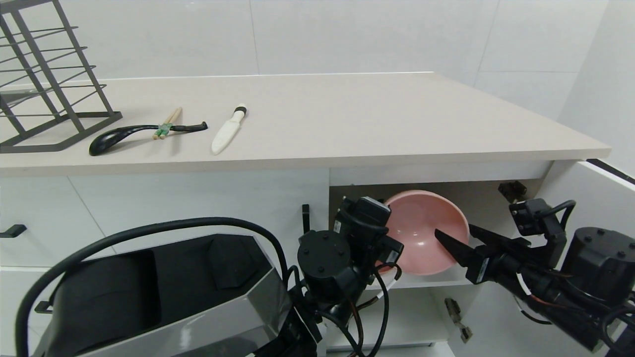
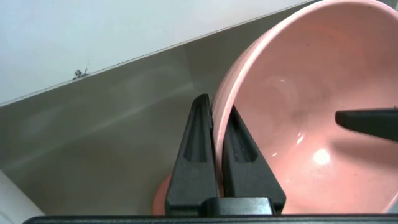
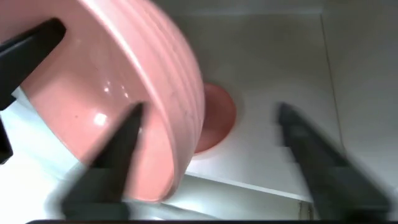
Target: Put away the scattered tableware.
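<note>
Head view first: the bowl (image 1: 421, 223) is tipped up on the shelf (image 1: 431, 281) inside the open cabinet (image 1: 585, 198) under the tabletop (image 1: 347, 114), with its mouth facing out over the shelf's front edge. The left tool (image 1: 384, 237) is pinched shut on the rim at the robot's left. I'd guess that grip is what's propping the bowl at that lean instead of letting it sit flat. The right tool (image 1: 454, 230) is spread wide at the bowl's other side, holding nothing. Up top, a spoon (image 1: 114, 136), chopsticks (image 1: 167, 124) and a knife (image 1: 228, 130) lie toward the tabletop's front edge at its left end, beside a rack (image 1: 44, 84), so there's plenty left to tidy.

Left wrist view: the fingers (image 2: 198, 155) sandwich the thin rim, one inside and one outside. It's a narrow bite, so it could twist.

Right wrist view: the jaws are wide apart, one finger (image 3: 115, 155) inside the bowl and the other well clear outside. The wall sits between them, and I can't see any contact. It looks lined up to steady the bowl or take it over. The bowl's foot faces back into the cabinet.
</note>
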{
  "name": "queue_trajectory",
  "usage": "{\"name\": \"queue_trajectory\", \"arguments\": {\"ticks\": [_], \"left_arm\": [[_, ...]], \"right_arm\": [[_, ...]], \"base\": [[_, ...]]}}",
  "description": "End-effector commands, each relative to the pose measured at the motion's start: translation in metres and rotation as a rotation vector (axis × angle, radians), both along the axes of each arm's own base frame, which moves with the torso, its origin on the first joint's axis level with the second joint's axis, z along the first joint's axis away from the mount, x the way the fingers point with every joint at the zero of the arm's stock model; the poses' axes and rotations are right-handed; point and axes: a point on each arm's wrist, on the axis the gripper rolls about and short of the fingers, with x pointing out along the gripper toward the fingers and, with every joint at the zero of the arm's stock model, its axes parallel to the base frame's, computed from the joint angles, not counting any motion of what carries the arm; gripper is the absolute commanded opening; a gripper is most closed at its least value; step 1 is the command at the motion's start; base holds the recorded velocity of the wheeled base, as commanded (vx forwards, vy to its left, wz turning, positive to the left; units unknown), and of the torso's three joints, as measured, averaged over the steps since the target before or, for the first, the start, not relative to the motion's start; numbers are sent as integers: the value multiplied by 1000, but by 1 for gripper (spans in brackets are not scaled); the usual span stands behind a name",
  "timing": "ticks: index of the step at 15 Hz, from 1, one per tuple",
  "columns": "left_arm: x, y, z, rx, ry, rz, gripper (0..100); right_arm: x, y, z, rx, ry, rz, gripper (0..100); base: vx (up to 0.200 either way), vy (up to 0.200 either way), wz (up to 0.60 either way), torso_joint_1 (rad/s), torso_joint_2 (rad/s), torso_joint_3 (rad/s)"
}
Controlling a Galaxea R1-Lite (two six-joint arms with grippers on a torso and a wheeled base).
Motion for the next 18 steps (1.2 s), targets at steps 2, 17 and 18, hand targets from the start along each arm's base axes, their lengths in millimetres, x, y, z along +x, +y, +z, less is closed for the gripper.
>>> {"name": "queue_trajectory", "arguments": {"ticks": [2,17,18], "left_arm": [[-6,-6,0,-17,8,-25,0],[-54,29,29,36,25,-146,100],[-56,34,30,41,28,-155,100]], "right_arm": [[-7,9,2,7,-6,47,0],[8,-7,-20,-27,86,-43,0],[8,-7,-23,-30,95,-43,0]], "base": [[0,0,0,0,0,0],[0,0,0,0,0,0],[0,0,0,0,0,0]]}}
